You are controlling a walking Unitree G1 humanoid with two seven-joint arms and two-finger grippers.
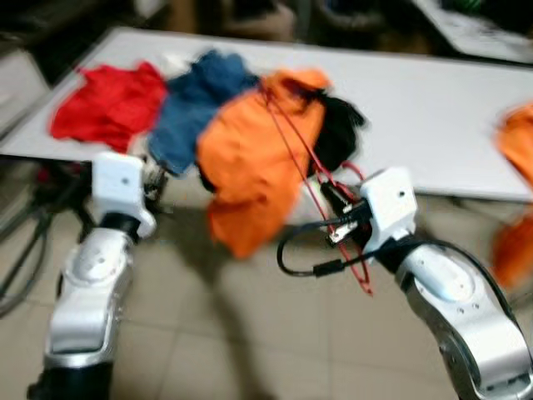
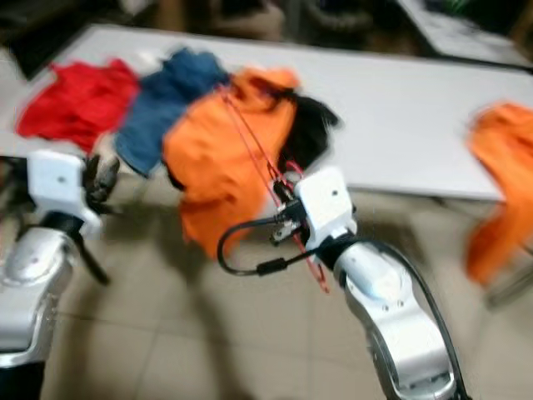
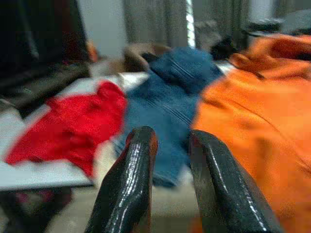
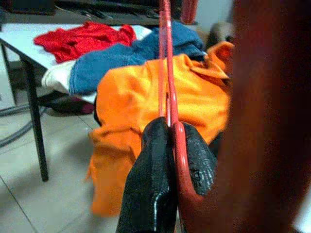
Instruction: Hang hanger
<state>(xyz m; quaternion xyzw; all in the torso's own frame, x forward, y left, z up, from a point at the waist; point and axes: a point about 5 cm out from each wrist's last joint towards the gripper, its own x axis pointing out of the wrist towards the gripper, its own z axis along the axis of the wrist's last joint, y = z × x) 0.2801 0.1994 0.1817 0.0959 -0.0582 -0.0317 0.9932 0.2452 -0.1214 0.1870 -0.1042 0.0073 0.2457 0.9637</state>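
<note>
**Red hanger clamped in our right gripper**

Our right gripper (image 4: 170, 145) pinches the thin red wire hanger (image 1: 293, 143), which runs up from its fingers in front of the orange shirt (image 1: 250, 150) draped over the white table (image 1: 433, 108) edge just ahead. Our left gripper (image 3: 170, 160) is narrowly parted and holds nothing, facing the blue garment (image 3: 170, 102) and red garment (image 3: 77, 126) beyond it.

Thin red wire hanger (image 1: 293, 148), slanted, in front of orange garment (image 1: 250, 150) at table edge.

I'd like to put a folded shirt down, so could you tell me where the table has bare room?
The white table is bare between the black garment and the far orange cloth. Its left end is crowded.
</note>
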